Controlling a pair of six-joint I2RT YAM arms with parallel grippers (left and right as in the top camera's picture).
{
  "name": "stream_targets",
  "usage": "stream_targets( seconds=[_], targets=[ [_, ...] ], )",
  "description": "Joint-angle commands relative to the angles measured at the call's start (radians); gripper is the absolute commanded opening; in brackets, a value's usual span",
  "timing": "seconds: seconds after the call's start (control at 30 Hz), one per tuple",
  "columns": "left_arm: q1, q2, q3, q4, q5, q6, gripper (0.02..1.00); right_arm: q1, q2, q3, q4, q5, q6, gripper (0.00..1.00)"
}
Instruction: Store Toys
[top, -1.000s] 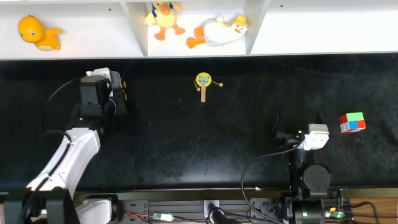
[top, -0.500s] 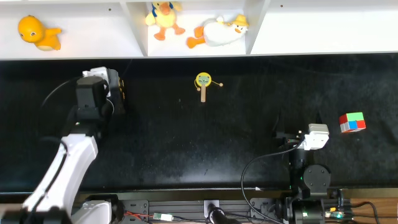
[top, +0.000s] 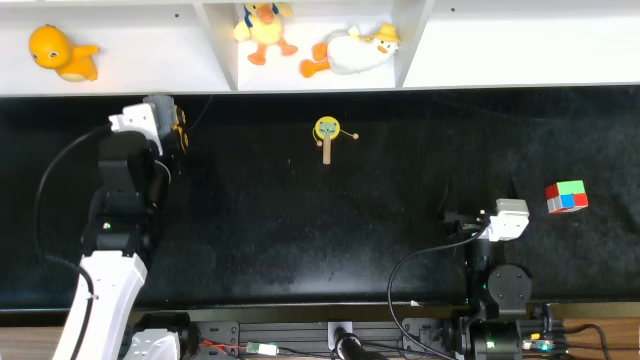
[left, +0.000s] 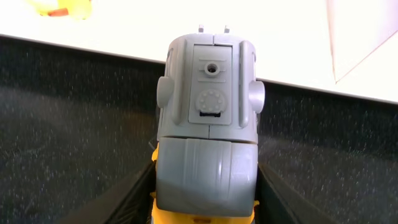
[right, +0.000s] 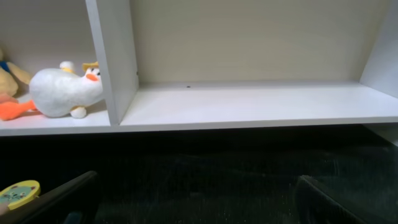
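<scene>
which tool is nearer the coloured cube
Right. The right tool sits a short way from the coloured cube; the left tool is far across the mat by the shelf, shut on a grey and yellow toy.

Six toys in all. Three of them are ducks, all in the shelf (top: 500, 40) at the far edge — one orange duck (top: 62, 52) in the left compartment, and one yellow duck (top: 264, 28) plus one white duck (top: 350, 50) together in the middle compartment. One small rattle drum (top: 327, 131) lies on the black worktop (top: 300, 230). One colour cube (top: 566, 196) sits at the right. One grey-and-yellow toy (left: 208, 124) is at the far left. The shelf shows three compartments — two with toys in them. Two arms stand at the near edge: one left arm (top: 122, 195), one right arm (top: 490, 260).
</scene>
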Motion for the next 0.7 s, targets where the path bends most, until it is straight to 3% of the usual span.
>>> stream_targets(
  seconds=[0.03, 0.7],
  targets=[
    [-0.016, 0.072, 0.124, 0.009, -0.015, 0.035, 0.11, 0.006, -0.008, -0.013, 0.005, -0.003, 0.005, 0.996],
    [-0.046, 0.538, 0.544, 0.026, -0.007, 0.068, 0.108, 0.006, -0.008, -0.013, 0.005, -0.003, 0.005, 0.993]
  ],
)
